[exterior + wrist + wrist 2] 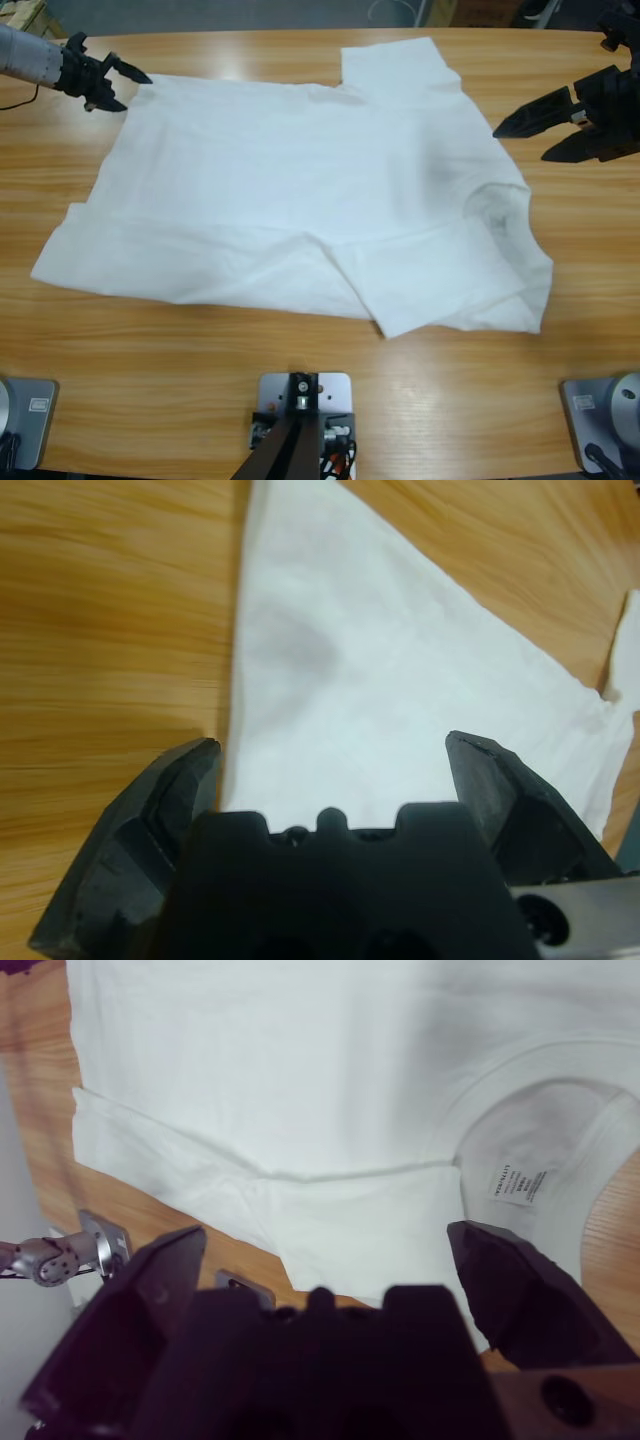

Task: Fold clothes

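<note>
T-shirt (300, 200) lies spread on the table (300, 370), near side folded over. Left gripper (110, 78) at ten o'clock and right gripper (555, 128) at two o'clock hover spread, empty. Both should pinch far-edge corners evenly.

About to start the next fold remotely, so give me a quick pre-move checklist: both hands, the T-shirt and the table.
1. Left hand open over the shirt's far corner: ok.
2. Right hand open, empty, off the neck end: ok.
3. T-shirt lying flat: not ok, near side already folded over with creases.
4. Collar and its label in right wrist view: ok.
5. Far sleeve spread out: ok.
6. Table beside the shirt bare: ok.
</note>
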Motion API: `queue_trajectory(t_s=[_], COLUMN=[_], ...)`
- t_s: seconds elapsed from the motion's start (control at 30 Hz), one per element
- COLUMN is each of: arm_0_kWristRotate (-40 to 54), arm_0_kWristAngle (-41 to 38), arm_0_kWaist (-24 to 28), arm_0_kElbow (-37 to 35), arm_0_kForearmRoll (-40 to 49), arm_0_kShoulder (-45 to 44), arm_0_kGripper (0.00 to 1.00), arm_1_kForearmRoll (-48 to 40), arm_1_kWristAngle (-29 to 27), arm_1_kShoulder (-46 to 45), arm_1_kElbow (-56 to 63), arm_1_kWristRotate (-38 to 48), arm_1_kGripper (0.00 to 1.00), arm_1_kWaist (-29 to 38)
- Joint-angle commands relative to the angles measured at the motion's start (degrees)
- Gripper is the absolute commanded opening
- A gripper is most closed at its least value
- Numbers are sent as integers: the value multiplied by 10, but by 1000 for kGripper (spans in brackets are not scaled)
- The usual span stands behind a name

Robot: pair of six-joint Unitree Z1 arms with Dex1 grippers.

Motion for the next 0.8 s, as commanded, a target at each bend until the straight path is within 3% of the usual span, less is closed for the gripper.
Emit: queue_trajectory(t_s=[0.03, 0.8], arm_0_kWristRotate=[-15, 12], arm_0_kWristAngle=[18, 86], arm_0_kWaist=[-18, -29], arm_0_kElbow=[-22, -110], arm_0_kForearmRoll=[31, 160], arm_0_kShoulder=[47, 78], arm_0_kGripper=[885, 862], arm_1_kForearmRoll=[-4, -4], arm_1_kWristAngle=[10, 15], arm_1_kShoulder=[17, 19], arm_1_kElbow=[5, 3], arm_1_kWristRotate=[-7, -11], arm_1_kGripper=[1000, 1000], arm_1_kWaist=[-11, -19])
